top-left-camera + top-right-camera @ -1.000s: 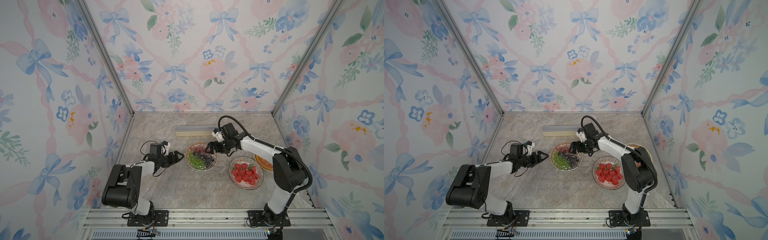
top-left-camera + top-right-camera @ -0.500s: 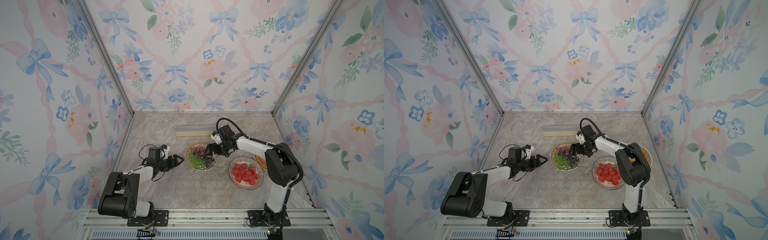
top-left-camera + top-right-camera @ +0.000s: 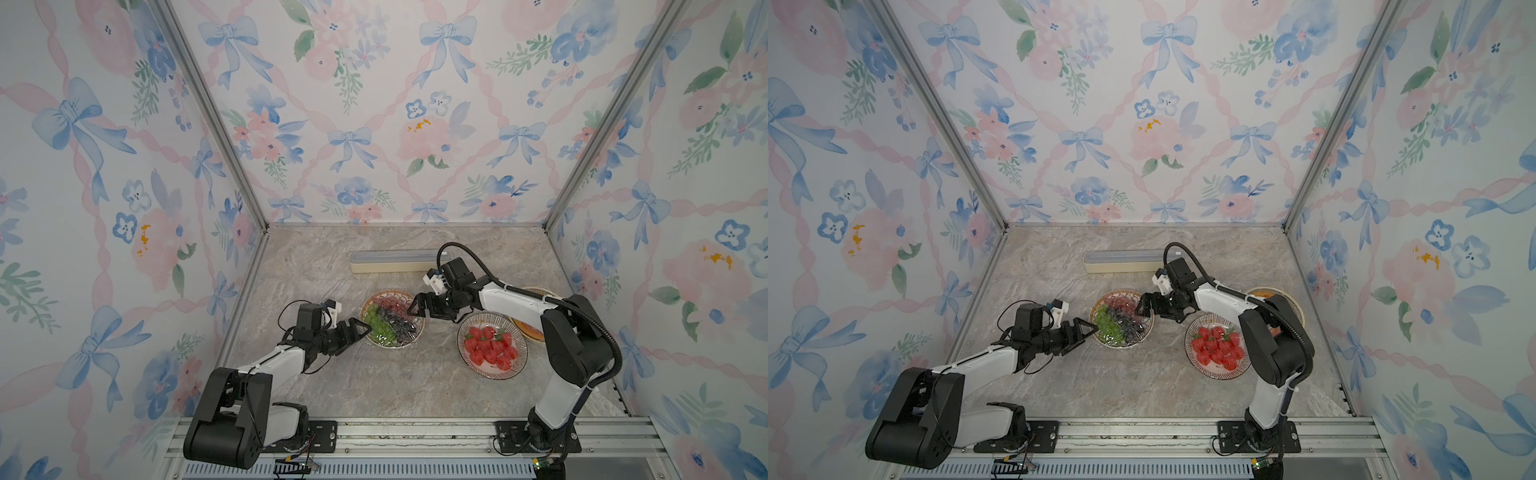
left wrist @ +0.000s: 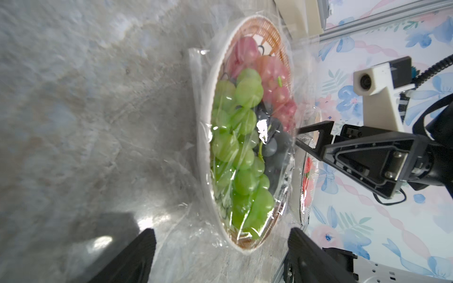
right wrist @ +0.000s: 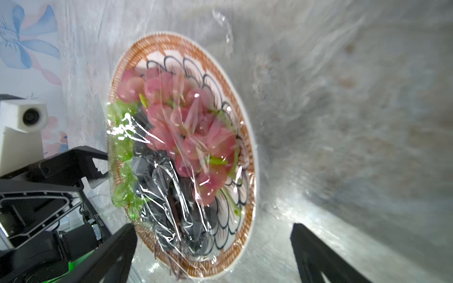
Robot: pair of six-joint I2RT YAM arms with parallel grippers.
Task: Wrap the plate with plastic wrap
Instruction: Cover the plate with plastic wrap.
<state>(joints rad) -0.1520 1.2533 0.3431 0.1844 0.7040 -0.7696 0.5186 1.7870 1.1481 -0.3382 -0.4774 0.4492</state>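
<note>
Floral-papered walls close in a grey marbled desk (image 3: 374, 395). Toward 12 o'clock lies the long cream box (image 3: 395, 262). In front of it at desk centre stands the plate (image 3: 392, 292) of grapes, and a strawberry plate (image 3: 492, 376) sits at its 4 o'clock. The plastic wrap (image 4: 196, 80) already lies over the grapes, crinkled, with loose edges spread on the desk around the rim.

The left gripper (image 3: 361, 334) sits at the plate's 8 o'clock and the right gripper (image 3: 417, 311) at its 2 o'clock. Both have their jaws spread wide and hold nothing.

The step looks like sealing the edges. It would go best with both grippers kept low, pressing the film down over the rim from opposite sides together so the plate cannot slide. The film should then be smoothed outward, because it clings and could lift off with a retreating finger.

Compared with a second ago, the left arm has folded lower toward the front rail. Its gripper has slid slightly toward 6 o'clock along the rim and opened a touch wider. The right gripper has eased slightly the same way. The plate has shifted slightly left and toward the front; the box has not moved.
</note>
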